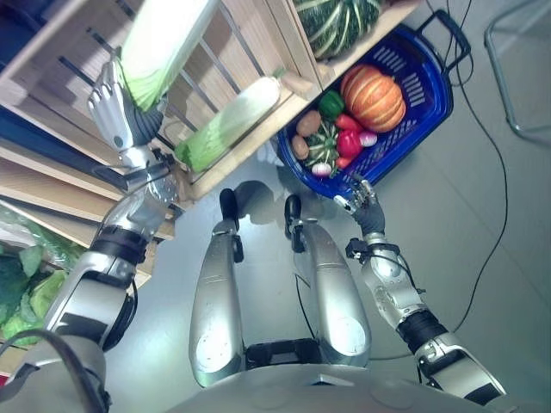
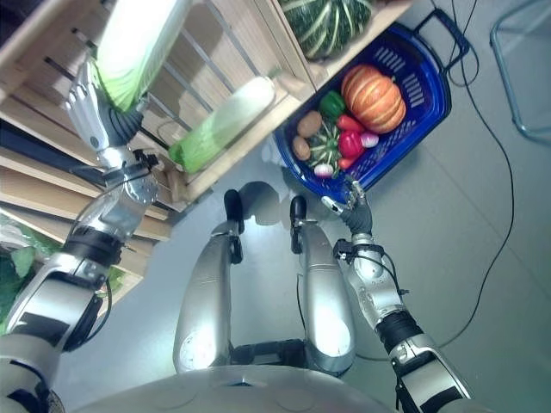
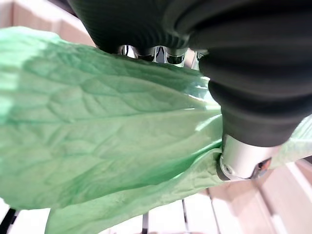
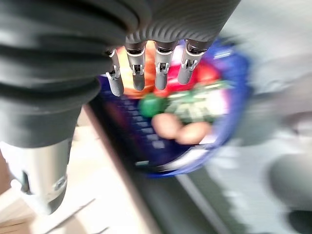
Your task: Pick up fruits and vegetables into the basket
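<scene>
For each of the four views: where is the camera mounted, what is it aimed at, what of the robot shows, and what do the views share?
Left eye view: on the head, looking down at the wooden shelf and blue basket; both arms show.
Right eye view: same head, slightly offset; left hand on a napa cabbage, right hand by the basket.
Left wrist view: along the left hand, cabbage leaves against it.
Right wrist view: along the straight-fingered right hand toward the basket.
Shared: basket with its orange pumpkin.
</scene>
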